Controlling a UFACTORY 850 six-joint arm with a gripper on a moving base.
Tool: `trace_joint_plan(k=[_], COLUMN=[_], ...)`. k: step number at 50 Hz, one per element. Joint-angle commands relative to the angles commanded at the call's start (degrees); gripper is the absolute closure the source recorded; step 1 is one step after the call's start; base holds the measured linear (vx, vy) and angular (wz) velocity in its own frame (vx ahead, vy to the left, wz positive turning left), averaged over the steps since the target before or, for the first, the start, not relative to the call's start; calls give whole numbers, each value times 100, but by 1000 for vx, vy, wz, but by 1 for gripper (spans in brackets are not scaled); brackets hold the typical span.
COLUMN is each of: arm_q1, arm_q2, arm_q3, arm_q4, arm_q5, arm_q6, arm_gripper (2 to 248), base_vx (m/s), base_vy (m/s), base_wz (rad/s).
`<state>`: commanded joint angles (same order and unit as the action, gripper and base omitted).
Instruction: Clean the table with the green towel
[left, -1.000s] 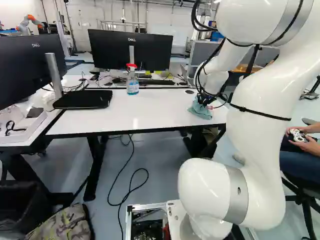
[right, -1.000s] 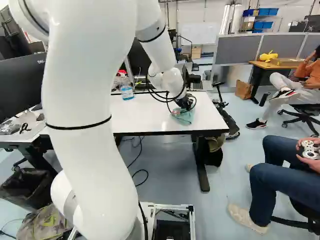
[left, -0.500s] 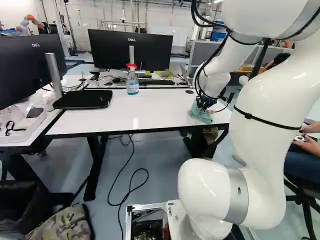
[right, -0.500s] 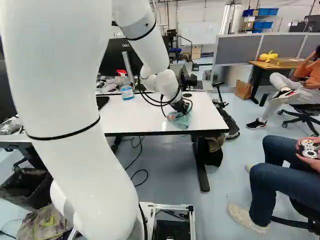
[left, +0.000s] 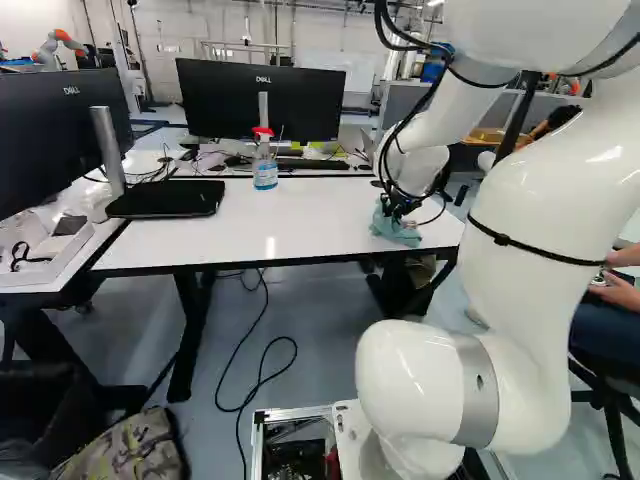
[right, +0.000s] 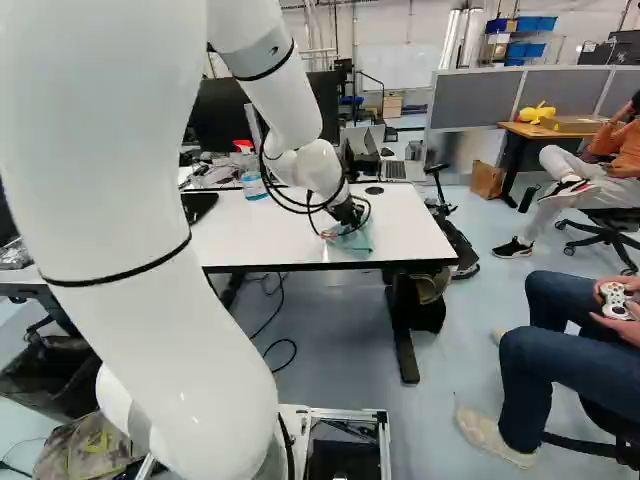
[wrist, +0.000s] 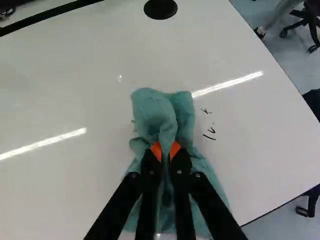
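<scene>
Pinching towel (wrist: 155, 112) in claw (left: 397, 211) | black marks (wrist: 209, 137) beside it on white table (wrist: 60, 100) | grey partitions (right: 475, 97) beyond

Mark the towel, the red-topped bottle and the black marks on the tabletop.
Towel (wrist: 154, 114), wrist view: bunched fold.
Red-topped bottle (left: 265, 173), left base view: body.
Black marks (wrist: 209, 137), wrist view: longest stroke.

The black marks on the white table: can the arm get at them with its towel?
Probably yes: the marks lie right beside the towel in the gripper, with nothing standing between.

Red-topped spray bottle (left: 265, 172), open laptop (right: 395, 169), black bin (right: 50, 378), brown paper bag (right: 487, 181)
</scene>
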<state>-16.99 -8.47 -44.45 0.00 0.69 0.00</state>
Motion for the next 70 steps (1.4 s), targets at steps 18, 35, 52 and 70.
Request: trace_joint_plan(k=[18, 35, 52, 70], arm_q1=[96, 174, 372, 349], arm_q2=[62, 417, 921, 950], arm_q3=[-94, 27, 280, 246], arm_q4=[0, 0, 0, 0], arm_q5=[-53, -467, -1002, -1002], arm_q6=[0, 0, 0, 0], arm_gripper=[212, 212, 212, 212], base_vx=[0, 0, 0, 0], base_vy=[0, 0, 0, 0], base_wz=[0, 0, 0, 0])
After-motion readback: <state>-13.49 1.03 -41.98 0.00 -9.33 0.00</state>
